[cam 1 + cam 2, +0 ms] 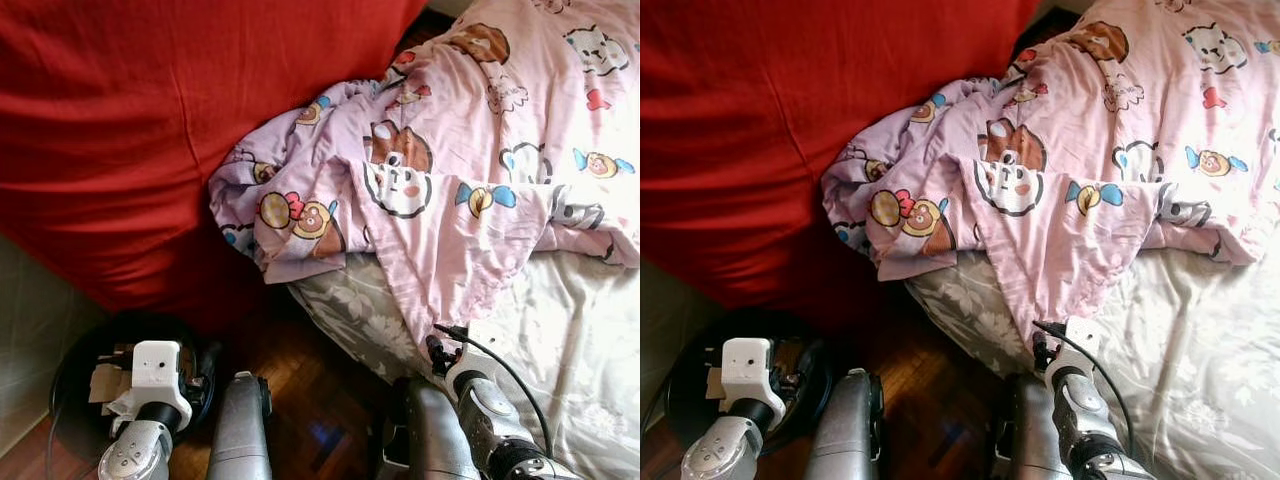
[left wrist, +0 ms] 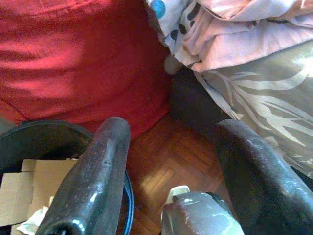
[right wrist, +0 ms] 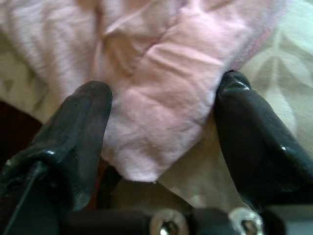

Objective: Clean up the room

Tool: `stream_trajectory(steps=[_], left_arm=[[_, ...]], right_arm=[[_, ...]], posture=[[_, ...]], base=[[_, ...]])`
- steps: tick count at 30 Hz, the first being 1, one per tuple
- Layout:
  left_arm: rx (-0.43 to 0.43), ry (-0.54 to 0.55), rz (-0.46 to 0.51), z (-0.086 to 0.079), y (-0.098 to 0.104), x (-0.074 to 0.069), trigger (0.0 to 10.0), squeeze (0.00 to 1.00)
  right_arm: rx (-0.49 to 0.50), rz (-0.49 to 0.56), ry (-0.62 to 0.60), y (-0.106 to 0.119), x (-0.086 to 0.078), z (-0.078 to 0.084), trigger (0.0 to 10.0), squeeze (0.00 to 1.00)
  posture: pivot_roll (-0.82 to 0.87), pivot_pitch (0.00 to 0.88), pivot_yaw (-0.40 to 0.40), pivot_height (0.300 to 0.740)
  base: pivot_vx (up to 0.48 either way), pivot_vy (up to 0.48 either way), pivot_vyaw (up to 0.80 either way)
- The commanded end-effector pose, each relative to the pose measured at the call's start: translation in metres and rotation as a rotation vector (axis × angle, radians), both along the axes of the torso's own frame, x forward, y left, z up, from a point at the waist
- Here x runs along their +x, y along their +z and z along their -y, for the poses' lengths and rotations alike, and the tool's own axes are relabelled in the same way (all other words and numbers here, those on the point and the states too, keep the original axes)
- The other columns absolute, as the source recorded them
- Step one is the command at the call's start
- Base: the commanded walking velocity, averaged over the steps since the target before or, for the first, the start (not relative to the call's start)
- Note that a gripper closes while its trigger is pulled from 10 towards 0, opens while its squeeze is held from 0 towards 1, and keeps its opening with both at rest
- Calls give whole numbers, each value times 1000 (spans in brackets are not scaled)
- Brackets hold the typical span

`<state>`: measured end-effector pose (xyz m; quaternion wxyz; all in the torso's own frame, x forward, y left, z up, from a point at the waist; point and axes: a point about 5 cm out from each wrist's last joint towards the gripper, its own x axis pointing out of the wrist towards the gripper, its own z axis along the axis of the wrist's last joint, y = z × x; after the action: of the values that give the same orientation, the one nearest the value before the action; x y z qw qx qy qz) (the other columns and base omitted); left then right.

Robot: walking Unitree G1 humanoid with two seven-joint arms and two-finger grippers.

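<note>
Right wrist view showed my right pincer [image 3: 161, 142] spread wide around the hanging corner of the pink blanket [image 1: 440, 170], which lay rumpled on the bed [image 1: 580, 340]. I judged it should push deeper before closing. My left pincer [image 2: 171, 161] hung open above the bin [image 1: 70, 370].

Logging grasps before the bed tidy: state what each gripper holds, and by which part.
Nothing is clamped. The right gripper is open, its fingers straddling the hanging corner of the pink cartoon-print quilt. The left gripper is open above the wooden floor.
</note>
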<state>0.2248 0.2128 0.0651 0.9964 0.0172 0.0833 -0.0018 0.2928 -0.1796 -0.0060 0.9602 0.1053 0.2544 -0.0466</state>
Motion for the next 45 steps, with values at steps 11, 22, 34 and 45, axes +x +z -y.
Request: stream_trajectory(steps=[11, 22, 34, 45], left_arm=[[-1, 11, -43, 0, -6, -10, 10000, 0], [-2, 18, -42, 1, -6, -8, 10000, 0], [-11, 21, -21, 4, -6, 5, 10000, 0], [-26, 33, 1, 8, -7, 17, 10000, 0]], right_arm=[[10, -49, 94, -11, -10, -16, 0, 0], [-1, -45, 112, -10, -8, -20, 0, 0], [-4, -17, 85, -7, -6, -16, 0, 0], [-13, 34, 32, -6, -10, -2, 0, 0]], posture=[[198, 377, 27, 604], [196, 362, 17, 604], [171, 312, 0, 604], [143, 261, -21, 604]], base=[[0, 0, 0], [0, 0, 0], [0, 0, 0], [0, 0, 0]])
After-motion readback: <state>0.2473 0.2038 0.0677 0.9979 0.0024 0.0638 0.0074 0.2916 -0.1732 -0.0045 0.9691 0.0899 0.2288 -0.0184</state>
